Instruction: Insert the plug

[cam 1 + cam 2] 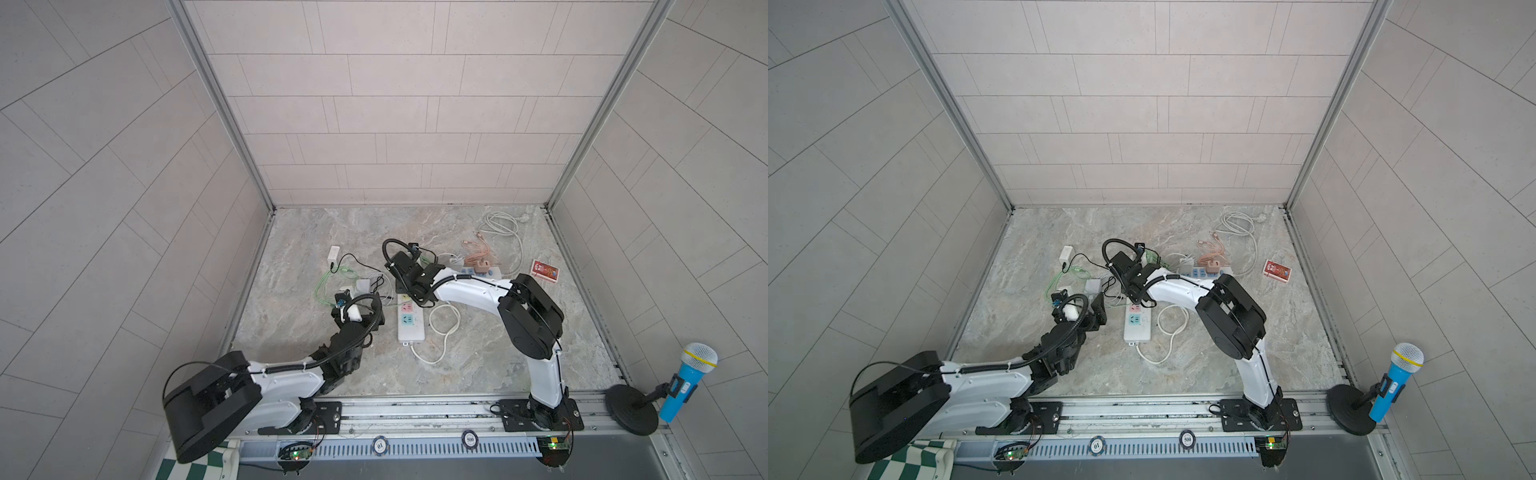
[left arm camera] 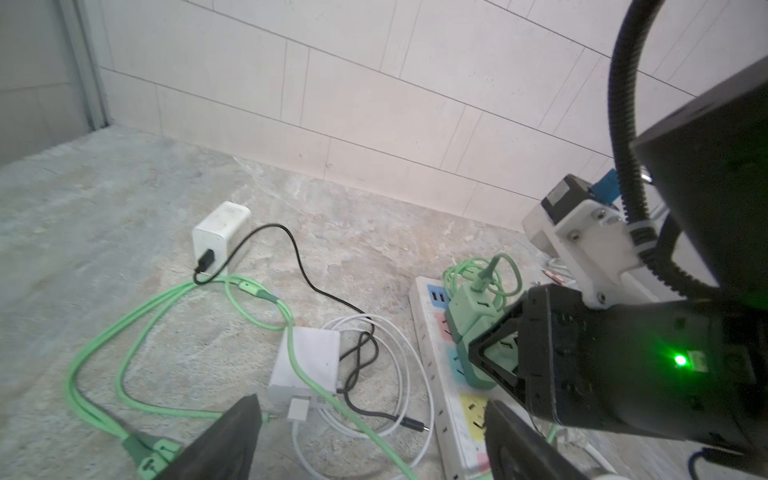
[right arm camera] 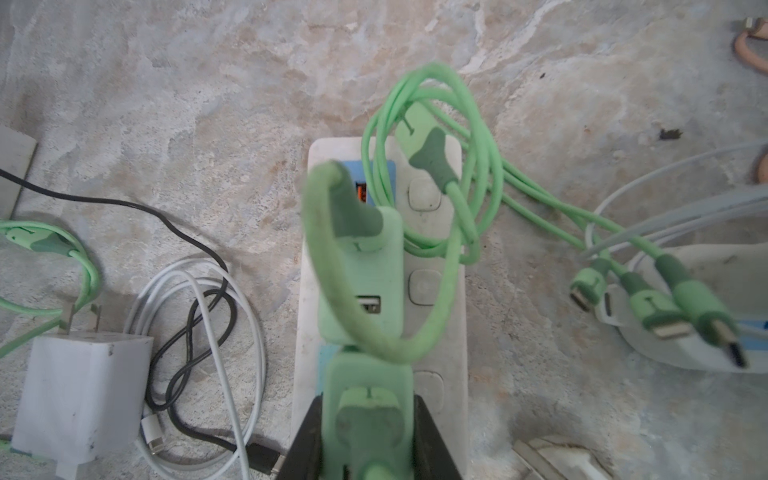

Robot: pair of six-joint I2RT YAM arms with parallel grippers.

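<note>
The right arm [image 1: 469,297] reaches in from the right of the white power strip [image 1: 411,328]. Its forearm runs low and nearly level, and the wrist is bent so that the right gripper [image 3: 368,419] points down at the half of the strip away from its cord. Its jaws are clamped on the green plug [image 3: 369,395], with a black finger [image 3: 432,449] pressed to each side of the body. The plug stands upright on the strip's face, just beside a second green plug [image 3: 360,274] that sits nearer the strip's cordless end. Whether the held plug's prongs are fully home cannot be told. A loop of green cable [image 3: 453,257] hangs over both plugs and across the strip's switches. The left arm [image 1: 286,376] lies low to the left of the strip, its elbow out to the left of its base and its forearm angled toward the strip's middle. The left gripper [image 2: 370,451] hovers just left of the strip, its jaws spread wide with nothing between them. Ahead of it, beside the strip's left edge, a white charger [image 2: 307,361] lies among coils of white, black and green cable.
</note>
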